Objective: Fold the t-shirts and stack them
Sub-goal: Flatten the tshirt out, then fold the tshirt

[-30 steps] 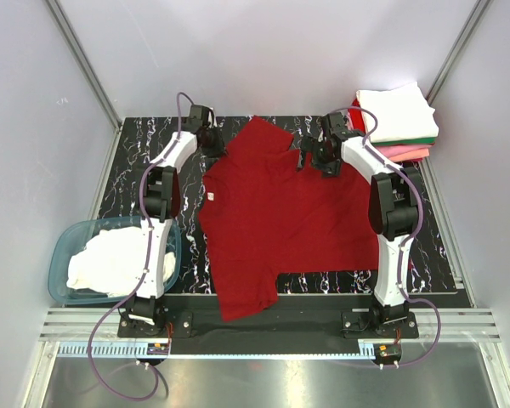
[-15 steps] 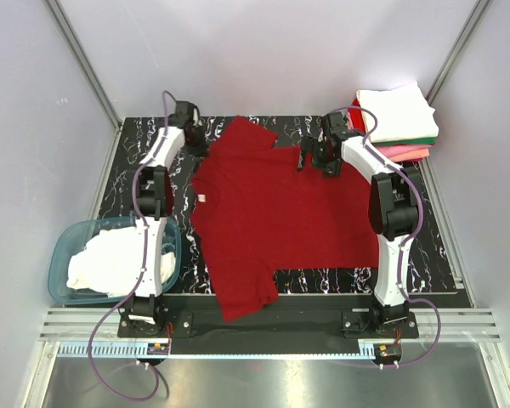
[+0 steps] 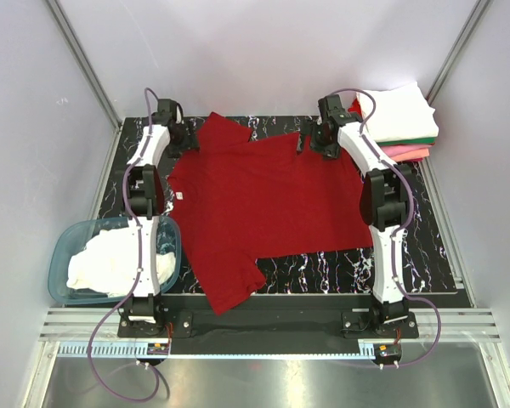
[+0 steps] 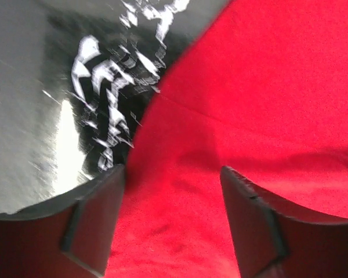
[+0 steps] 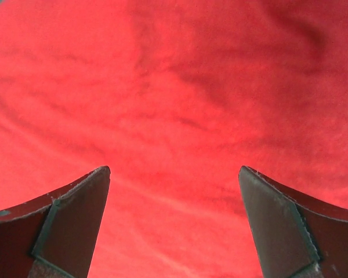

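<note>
A dark red t-shirt (image 3: 263, 204) lies spread flat on the black marbled mat (image 3: 416, 255), one sleeve pointing to the near edge and another toward the back left. My left gripper (image 3: 184, 136) hovers at the shirt's back-left sleeve; in the left wrist view its jaws (image 4: 173, 169) are open over the red cloth (image 4: 267, 87) at its edge. My right gripper (image 3: 310, 141) sits over the shirt's back-right part, and the right wrist view shows it open (image 5: 174, 169) with only red fabric (image 5: 174, 87) below. Folded t-shirts (image 3: 397, 115), white on top, are stacked at the back right.
A teal tub (image 3: 59, 255) holding crumpled white cloth (image 3: 106, 262) stands left of the mat beside the left arm's base. Grey walls and metal frame posts close in the back and sides. A metal rail runs along the near edge.
The left gripper went back and left, dragging the shirt's sleeve and the whole shirt leftward, then opened and let go. The right gripper shifted slightly backward, still open.
</note>
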Available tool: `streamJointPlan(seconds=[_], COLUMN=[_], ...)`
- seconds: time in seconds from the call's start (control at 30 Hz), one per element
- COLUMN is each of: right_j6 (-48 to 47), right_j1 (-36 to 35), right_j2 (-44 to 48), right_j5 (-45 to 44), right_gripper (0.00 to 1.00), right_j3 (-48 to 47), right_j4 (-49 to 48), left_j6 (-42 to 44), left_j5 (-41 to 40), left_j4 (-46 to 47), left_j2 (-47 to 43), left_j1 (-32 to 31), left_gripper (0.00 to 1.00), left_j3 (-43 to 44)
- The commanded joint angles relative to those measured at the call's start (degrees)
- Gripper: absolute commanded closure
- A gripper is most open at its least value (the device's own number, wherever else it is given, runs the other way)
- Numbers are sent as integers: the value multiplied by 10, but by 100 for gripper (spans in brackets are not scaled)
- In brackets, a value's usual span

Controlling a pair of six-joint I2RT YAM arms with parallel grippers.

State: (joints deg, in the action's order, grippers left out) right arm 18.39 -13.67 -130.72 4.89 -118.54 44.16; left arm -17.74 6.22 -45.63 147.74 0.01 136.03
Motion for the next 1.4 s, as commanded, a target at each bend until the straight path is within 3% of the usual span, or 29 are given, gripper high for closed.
streamJointPlan(seconds=[0.0,0.07,0.3,0.63,0.77,0.97,1.1,1.27,1.37], right_j6=[-2,-1,7,82,100,78,53,54,63], right_j1=[12,15,23,46,48,48,48,47,47], right_j2=[-27,-30,-17,96,132,169,222,309,379], right_j5=[-34,-36,-1,-24,-23,20,32,19,13], right_gripper=[0,0,0,0,0,0,0,0,0], right_j3=[-68,-71,-3,278,342,321,259,255,296], right_j4=[50,55,28,-28,-56,-45,-1,27,28], left_j6=[10,10,-15,-57,-98,-195,-286,-387,-431], left_j5=[9,0,-18,-97,-118,-110,-114,-154,-157], left_j4=[24,40,87,55,20,-32,-35,-68,-66], left_j2=[-102,-162,-335,-605,-732,-851,-915,-925,-945], left_j1=[-20,-39,-124,-230,-270,-351,-460,-581,-617], left_gripper=[23,16,18,19,21,23,25,26,31], left_j3=[-33,-95,-329,-624,-710,-841,-908,-946,-980])
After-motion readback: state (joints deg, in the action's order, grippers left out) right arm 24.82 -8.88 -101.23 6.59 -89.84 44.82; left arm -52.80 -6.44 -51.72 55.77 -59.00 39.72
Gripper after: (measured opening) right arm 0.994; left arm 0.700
